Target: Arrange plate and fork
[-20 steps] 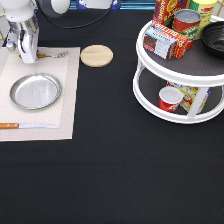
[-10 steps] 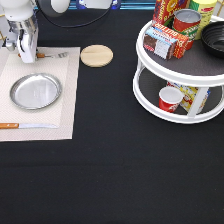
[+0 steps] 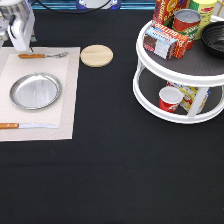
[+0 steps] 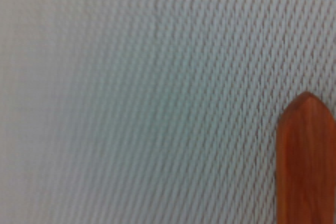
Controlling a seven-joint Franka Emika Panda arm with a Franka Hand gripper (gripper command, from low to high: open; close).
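- Now the fork [image 3: 42, 55] lay flat on the pale placemat [image 3: 67, 100], along the mat's edge toward the exterior view's top, just above the plate [image 3: 36, 91] and apart from it.
- Its long axis ran from the exterior view's left to its right: the orange-brown handle pointed left, the silver tines pointed right, toward the round wooden coaster [image 3: 97, 55] just off the mat.
- The plate sat in the middle of the mat, and a knife [image 3: 27, 125] lay along the mat's bottom edge, handle to the left, parallel to the fork.
- The gripper [image 3: 22, 47] hung right over the handle end of the fork, at the exterior view's top left; I could not tell whether its fingers were apart or closed on the handle.
- The wrist view showed the woven mat and the rounded tip of the handle [image 4: 306, 160] close up.
- Compared with half a second before, the fork, plate and knife lay in the same places, and the gripper was still at the handle end.
- A white two-tier stand [image 3: 180, 75] with cans, boxes and a red cup [image 3: 169, 99] stood well apart, at the exterior view's right.
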